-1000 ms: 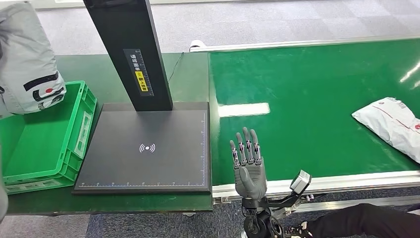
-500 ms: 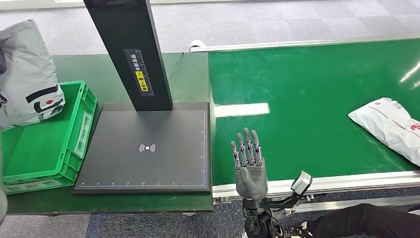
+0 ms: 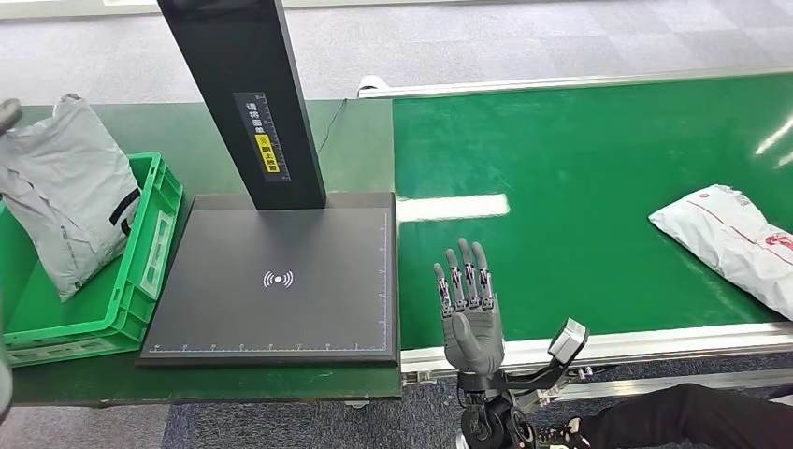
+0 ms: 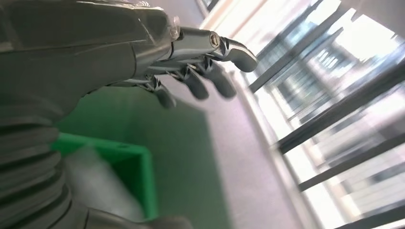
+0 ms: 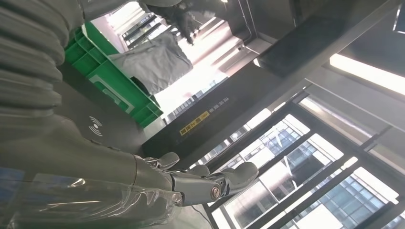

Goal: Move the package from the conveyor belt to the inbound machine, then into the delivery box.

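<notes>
A grey package (image 3: 70, 192) lies tilted inside the green delivery box (image 3: 150, 271) at the far left, its top sticking above the rim; it is also in the right wrist view as the grey package (image 5: 153, 59). My left hand (image 4: 191, 62) hovers above the box (image 4: 129, 167) with fingers spread and nothing in them. My right hand (image 3: 470, 313) stands open, fingers straight up, at the conveyor belt's (image 3: 580, 159) near edge. A white package (image 3: 734, 243) lies on the belt at the far right. The black inbound machine plate (image 3: 271, 281) is bare.
The machine's black pillar (image 3: 243, 94) rises behind the plate. A silver rail (image 3: 655, 341) borders the belt's near side. A person's dark-clothed limb (image 3: 692, 416) lies below it at the bottom right.
The grey package has dropped from my left hand into the green box. The white package has drifted left along the belt. My right hand has stayed put.
</notes>
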`<action>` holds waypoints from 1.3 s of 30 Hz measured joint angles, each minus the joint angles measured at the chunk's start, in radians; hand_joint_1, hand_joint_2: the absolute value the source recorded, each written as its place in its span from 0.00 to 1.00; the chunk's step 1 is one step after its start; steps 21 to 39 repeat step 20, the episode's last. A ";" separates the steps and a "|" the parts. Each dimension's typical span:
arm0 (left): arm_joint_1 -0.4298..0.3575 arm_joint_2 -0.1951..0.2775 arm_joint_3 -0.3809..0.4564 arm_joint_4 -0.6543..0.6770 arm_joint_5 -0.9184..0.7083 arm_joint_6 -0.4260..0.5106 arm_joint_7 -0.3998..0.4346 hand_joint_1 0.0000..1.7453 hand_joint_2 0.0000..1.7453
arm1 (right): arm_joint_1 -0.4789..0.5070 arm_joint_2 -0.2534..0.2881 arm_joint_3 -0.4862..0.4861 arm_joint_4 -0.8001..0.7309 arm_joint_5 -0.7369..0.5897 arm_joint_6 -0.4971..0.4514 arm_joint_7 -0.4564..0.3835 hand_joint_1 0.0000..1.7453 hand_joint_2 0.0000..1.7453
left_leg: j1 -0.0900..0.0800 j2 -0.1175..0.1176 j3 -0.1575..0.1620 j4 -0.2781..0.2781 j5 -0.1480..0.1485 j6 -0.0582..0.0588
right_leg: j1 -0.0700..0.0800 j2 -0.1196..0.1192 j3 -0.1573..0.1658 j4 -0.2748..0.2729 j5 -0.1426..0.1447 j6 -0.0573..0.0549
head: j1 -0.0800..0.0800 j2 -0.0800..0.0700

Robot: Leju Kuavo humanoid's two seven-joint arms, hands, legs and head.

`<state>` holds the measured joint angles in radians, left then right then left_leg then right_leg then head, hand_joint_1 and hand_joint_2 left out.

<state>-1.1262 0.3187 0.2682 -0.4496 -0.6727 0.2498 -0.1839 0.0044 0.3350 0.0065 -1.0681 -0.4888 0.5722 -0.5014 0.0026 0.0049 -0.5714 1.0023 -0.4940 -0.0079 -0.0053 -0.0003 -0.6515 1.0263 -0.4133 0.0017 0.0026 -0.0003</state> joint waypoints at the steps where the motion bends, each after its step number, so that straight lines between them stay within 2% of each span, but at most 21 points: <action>1: 0.000 0.000 0.019 -0.014 0.035 0.026 -0.041 0.00 1.00 | 0.000 0.001 0.000 0.000 0.000 -0.002 0.001 0.00 1.00 | 0.000 0.000 0.000 0.000 0.000 0.000 | 0.000 0.000 0.000 0.000 0.000 0.000 | 0.000 0.000; 4: 0.020 -0.002 0.082 -0.078 0.179 0.048 -0.175 0.00 1.00 | -0.004 0.002 0.000 0.000 -0.004 -0.011 0.003 0.00 1.00 | 0.000 0.001 0.000 0.000 0.000 0.000 | 0.000 0.000 0.000 0.000 0.000 0.000 | 0.000 0.000; 6: 0.068 -0.006 0.114 -0.148 0.294 0.032 -0.250 0.00 1.00 | -0.007 0.003 0.000 0.000 -0.009 -0.019 0.004 0.00 1.00 | 0.000 0.001 0.001 0.000 0.000 0.000 | 0.000 0.000 0.000 0.000 0.000 0.000 | 0.000 0.000; 8: 0.155 -0.018 0.128 -0.252 0.406 0.015 -0.295 0.00 1.00 | -0.008 0.004 0.000 0.000 -0.015 -0.025 0.004 0.00 1.00 | 0.000 0.001 0.001 0.000 -0.001 -0.001 | 0.000 0.001 0.000 0.000 0.000 0.000 | 0.000 0.000; 10: 0.284 -0.049 0.129 -0.402 0.538 0.012 -0.353 0.00 1.00 | -0.007 0.004 0.000 0.000 -0.019 -0.032 0.003 0.00 1.00 | -0.001 0.002 0.002 0.000 -0.001 0.000 | -0.001 0.001 0.000 -0.001 -0.001 0.000 | 0.000 0.000; 14: 0.628 -0.186 0.104 -0.800 0.728 0.043 -0.499 0.00 1.00 | -0.004 0.005 0.000 -0.007 -0.023 -0.044 0.003 0.00 1.00 | -0.003 0.005 0.003 0.000 -0.004 0.001 | -0.003 0.005 0.001 -0.002 -0.001 0.001 | 0.000 0.000; 18: 0.944 -0.360 0.050 -1.188 0.765 -0.014 -0.520 0.00 1.00 | 0.006 0.006 -0.002 -0.020 -0.020 -0.068 0.003 0.00 1.00 | -0.003 0.009 0.004 0.000 -0.009 0.004 | -0.003 0.009 0.002 -0.004 -0.004 0.004 | 0.000 0.000; 19: 1.007 -0.402 0.035 -1.270 0.771 -0.047 -0.521 0.00 1.00 | 0.009 0.006 -0.004 -0.025 -0.017 -0.076 0.002 0.00 1.00 | -0.003 0.009 0.004 0.000 -0.010 0.005 | -0.003 0.009 0.002 -0.004 -0.004 0.005 | 0.000 0.000; 20: 1.039 -0.423 0.027 -1.307 0.774 -0.062 -0.521 0.00 1.00 | 0.010 0.006 -0.005 -0.027 -0.015 -0.080 0.002 0.00 1.00 | -0.003 0.008 0.004 0.000 -0.010 0.005 | -0.003 0.009 0.003 -0.004 -0.004 0.005 | 0.000 0.000; 39: 1.039 -0.423 0.027 -1.307 0.774 -0.062 -0.521 0.00 1.00 | 0.010 0.006 -0.005 -0.027 -0.015 -0.080 0.002 0.00 1.00 | -0.003 0.008 0.004 0.000 -0.010 0.005 | -0.003 0.009 0.003 -0.004 -0.004 0.005 | 0.000 0.000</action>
